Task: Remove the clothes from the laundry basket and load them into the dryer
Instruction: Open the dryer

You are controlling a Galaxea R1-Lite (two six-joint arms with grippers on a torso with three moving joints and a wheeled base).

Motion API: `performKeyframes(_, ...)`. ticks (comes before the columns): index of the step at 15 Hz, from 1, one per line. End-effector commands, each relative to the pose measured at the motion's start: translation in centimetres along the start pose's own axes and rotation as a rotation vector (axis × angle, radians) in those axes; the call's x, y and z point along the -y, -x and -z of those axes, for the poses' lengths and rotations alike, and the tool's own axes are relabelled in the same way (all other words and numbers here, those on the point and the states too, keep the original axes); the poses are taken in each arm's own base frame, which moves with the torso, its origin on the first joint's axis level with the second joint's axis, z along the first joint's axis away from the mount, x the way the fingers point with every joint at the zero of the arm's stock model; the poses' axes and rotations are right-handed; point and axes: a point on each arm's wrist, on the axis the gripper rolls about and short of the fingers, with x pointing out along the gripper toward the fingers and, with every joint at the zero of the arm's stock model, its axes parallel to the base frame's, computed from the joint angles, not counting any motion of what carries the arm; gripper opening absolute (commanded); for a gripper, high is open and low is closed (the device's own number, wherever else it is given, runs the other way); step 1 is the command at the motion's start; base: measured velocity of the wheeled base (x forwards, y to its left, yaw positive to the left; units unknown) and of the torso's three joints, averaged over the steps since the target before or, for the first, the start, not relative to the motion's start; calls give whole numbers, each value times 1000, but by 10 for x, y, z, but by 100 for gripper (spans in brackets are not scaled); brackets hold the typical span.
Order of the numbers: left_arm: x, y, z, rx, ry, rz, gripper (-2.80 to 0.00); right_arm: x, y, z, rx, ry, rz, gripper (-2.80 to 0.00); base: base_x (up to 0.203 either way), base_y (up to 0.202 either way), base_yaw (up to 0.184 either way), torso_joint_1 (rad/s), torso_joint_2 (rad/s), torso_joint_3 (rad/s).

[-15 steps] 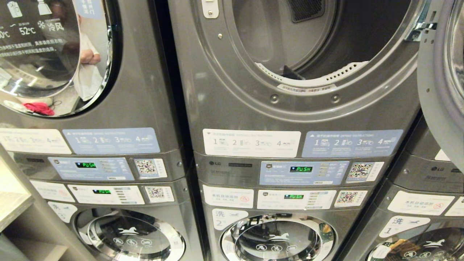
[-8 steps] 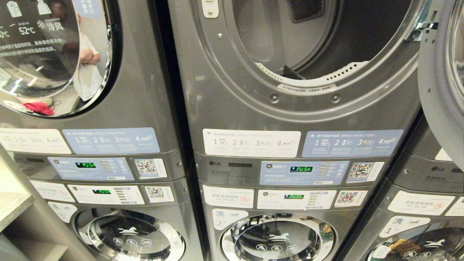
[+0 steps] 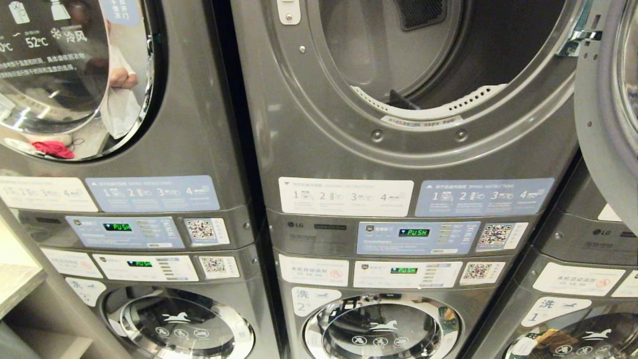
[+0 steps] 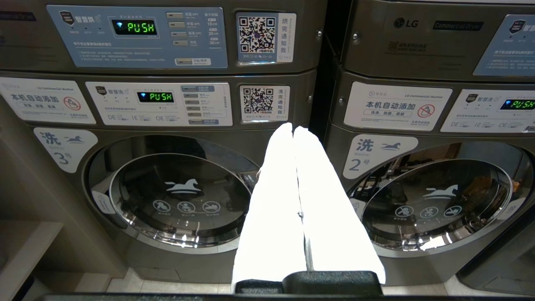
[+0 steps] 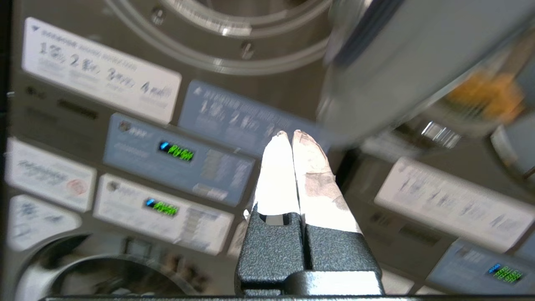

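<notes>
Dryer [image 3: 423,75]: door [image 3: 605,99] swung open at right, drum bare.
Left gripper [image 4: 293,130]: jaws together, holding nothing, facing washers.
Right gripper [image 5: 287,134]: jaws together, holding nothing, below dryer opening.

A bank of grey stacked laundry machines [image 3: 209,149] filled the room's far side, standing side by side with dark gaps between them. White and blue instruction stickers [image 3: 152,193] and QR labels [image 3: 206,230] covered their fronts, and small green displays [image 3: 117,227] glowed. A pale wooden shelf [image 3: 15,281] stood at the lower left. Light-coloured floor tiles [image 4: 175,286] showed beneath the lower machines. Bright overhead light glinted off the chrome door rings [image 3: 179,324].
</notes>
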Motion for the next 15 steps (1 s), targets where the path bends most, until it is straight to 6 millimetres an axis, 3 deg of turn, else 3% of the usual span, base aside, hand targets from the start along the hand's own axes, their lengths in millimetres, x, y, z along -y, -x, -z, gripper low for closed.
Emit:
performKeyframes(1,0,0,0,-2,0,0,-280,2,1,-5,38,35,12,-280,0,0,0,0,0,0)
performKeyframes(11,0,0,0,-2,0,0,-280,9,3,-25,150,67,104,-280,0,0,0,0,0,0)
performKeyframes(15,0,0,0,-2,0,0,-280,14,5,-26,72,139,330,-280,0,0,0,0,0,0)
